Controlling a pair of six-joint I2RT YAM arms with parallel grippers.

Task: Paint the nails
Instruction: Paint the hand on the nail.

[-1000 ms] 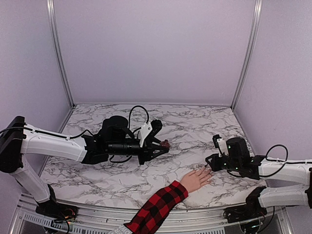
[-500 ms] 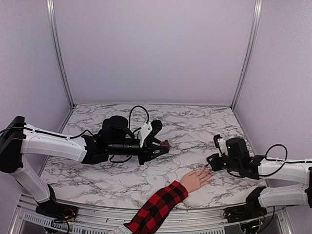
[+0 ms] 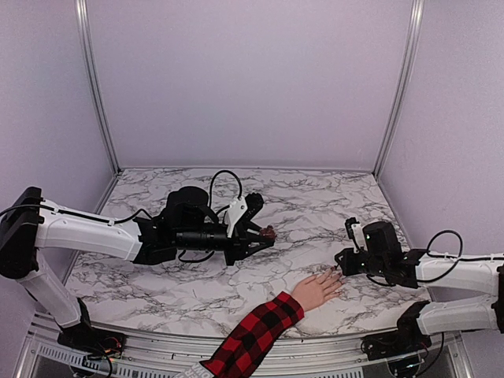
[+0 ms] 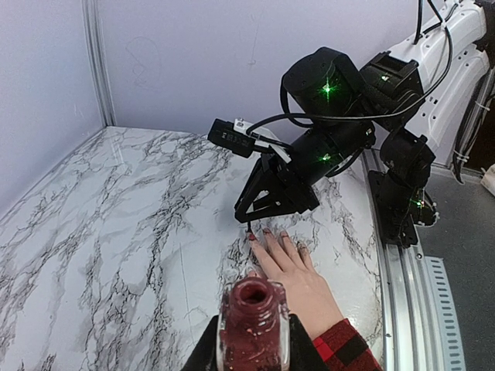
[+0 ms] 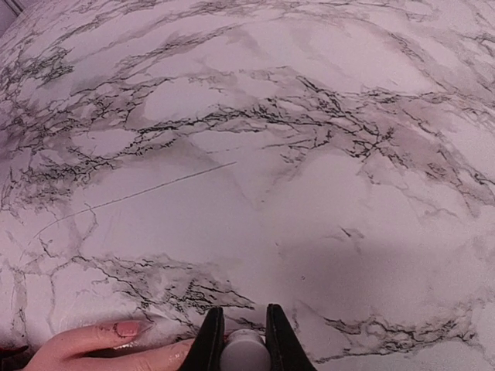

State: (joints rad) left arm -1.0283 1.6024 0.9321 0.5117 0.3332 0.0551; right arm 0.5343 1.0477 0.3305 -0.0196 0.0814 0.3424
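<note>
A: Item one, largest: white-and-grey marble tabletop (image 3: 315, 205). Bearing on the stroke?
B: It supports everything. The pale flesh-coloured hand (image 3: 317, 289) in its red-and-black plaid sleeve (image 3: 252, 335) lies flat on it at the near right, fingers pointing toward the right arm.
A: Item two: left gripper (image 3: 262, 235).
B: Clenched on the small open bottle of dark-red polish (image 4: 252, 321), cap off, over mid-table and well apart from the hand. It should be level and motionless (an open neck spills easily), ready for the next dip.
A: Item three: right gripper (image 5: 245, 334).
B: Clamped around the white cap (image 5: 245, 354) that carries the thin brush (image 4: 249, 229). It hangs low, just beyond the fingertips.
A: Smallest: the nails (image 4: 266, 231).
B: Tiny, at the finger ends right by the brush. From the left wrist, the one at the brush tip looks dark red and its neighbours paler. I cannot tell how fully it is covered.
A: Handling notes?
B: My judgement: light pressure and short strokes from cuticle to free edge, with the wrist low so the bristles fan without flooding skin. Lift clear before shifting sideways to the neighbouring nail, and reload only when the colour thins.
</note>
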